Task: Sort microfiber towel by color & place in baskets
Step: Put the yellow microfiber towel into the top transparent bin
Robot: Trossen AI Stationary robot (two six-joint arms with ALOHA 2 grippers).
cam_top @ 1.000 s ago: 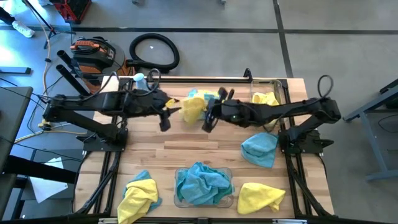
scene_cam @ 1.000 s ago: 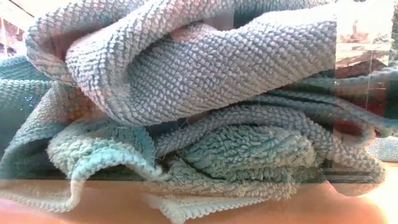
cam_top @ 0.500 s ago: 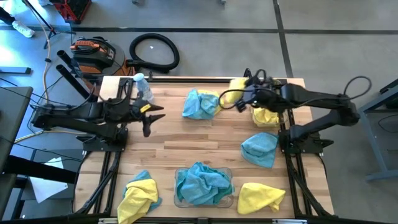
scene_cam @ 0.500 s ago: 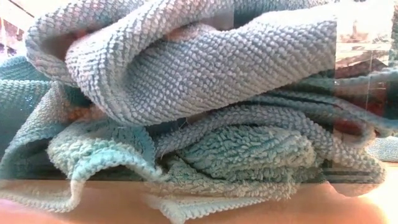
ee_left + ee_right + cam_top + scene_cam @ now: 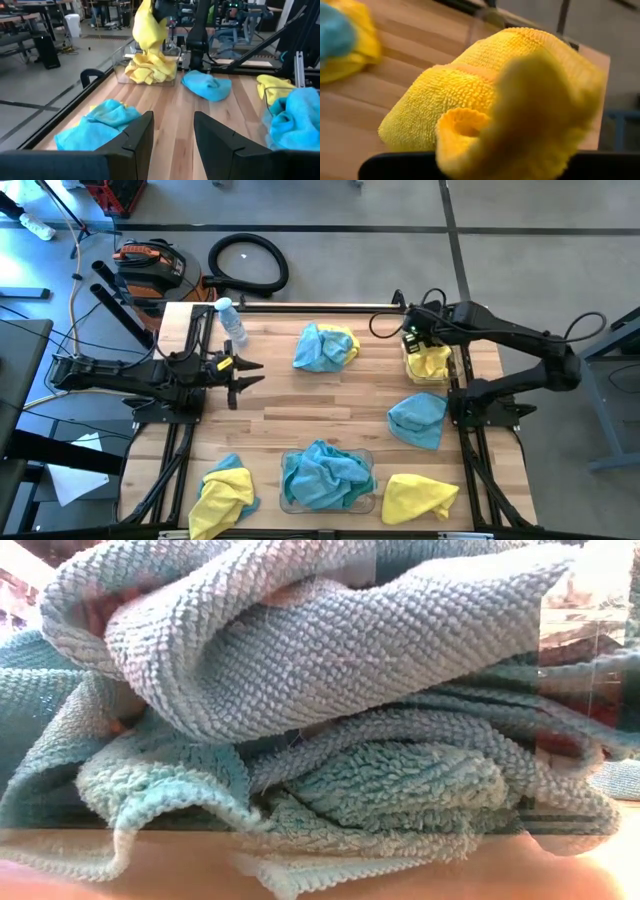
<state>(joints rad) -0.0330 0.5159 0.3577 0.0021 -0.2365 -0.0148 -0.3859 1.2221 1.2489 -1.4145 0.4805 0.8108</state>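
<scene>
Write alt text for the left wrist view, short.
A yellow towel hangs from the right gripper above a clear basket of yellow towels at the table's far end. The left gripper's open fingers frame the foreground. Teal towels lie loose on the wooden table.

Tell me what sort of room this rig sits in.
Likely a robotics lab or workshop: the wooden slatted table stands on bare grey concrete floor, with a coiled black hose lying on it, and the left wrist view shows other workbenches beyond.
</scene>
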